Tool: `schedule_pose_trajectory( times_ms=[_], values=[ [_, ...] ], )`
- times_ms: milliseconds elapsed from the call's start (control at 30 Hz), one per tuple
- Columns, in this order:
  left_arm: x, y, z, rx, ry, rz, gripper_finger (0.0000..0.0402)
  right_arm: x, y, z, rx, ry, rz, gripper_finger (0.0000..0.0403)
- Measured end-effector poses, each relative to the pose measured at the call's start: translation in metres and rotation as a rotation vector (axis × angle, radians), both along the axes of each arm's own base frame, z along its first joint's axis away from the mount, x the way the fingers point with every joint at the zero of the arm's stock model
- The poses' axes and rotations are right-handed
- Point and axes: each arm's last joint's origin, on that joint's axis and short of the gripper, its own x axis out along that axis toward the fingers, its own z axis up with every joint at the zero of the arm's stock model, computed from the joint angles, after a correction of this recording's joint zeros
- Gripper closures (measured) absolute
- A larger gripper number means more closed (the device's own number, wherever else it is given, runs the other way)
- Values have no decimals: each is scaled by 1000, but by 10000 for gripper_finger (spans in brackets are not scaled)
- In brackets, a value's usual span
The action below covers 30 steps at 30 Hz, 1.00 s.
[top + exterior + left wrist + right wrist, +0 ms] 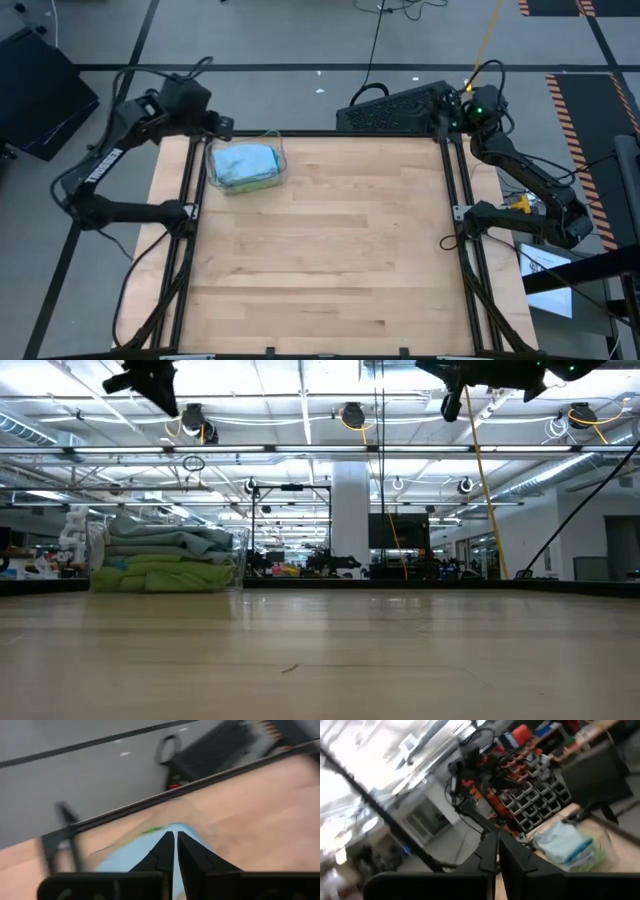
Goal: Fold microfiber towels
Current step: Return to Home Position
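A stack of folded microfiber towels [244,164], light blue on top and lime green below [165,561], lies in a clear plastic bin [279,152] at the table's far left. My left gripper [221,128] hangs shut above the bin's far left corner and slants down toward it, with nothing between its fingers [175,838]. The blue towels [118,864] show beyond them. My right gripper [443,108] is shut, high over the table's far right corner, and points about level. In its wrist view [497,840] it holds nothing, and the bin of towels [566,846] is far off.
Black frame rails [186,215] [462,215] run along the table's left and right sides. A black case [390,108] lies on the floor just past the far edge. The wooden table top [330,260] stretches from the bin to the near edge.
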Motion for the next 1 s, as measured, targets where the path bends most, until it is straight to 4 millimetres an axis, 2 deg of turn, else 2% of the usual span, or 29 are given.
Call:
schedule_pose_trajectory(
  times_ms=[200,367,567,733,833,1000],
  values=[
    [0,-17,21,51,-190,-175,378,-4,6,8,-213,-47,14,401],
    [16,-32,27,126,-214,-294,397,-10,14,15,-281,-69,3,402],
    [32,-49,33,249,-242,-372,399,-19,32,26,-381,-117,-42,402],
    [53,-59,31,316,-362,-433,399,-23,53,34,-533,-157,-99,403],
    [66,-67,20,328,-393,-491,400,-24,64,32,-550,-135,-154,403],
    [86,-84,-14,300,-410,-591,400,-23,79,26,-599,-67,-189,403]
  ],
)
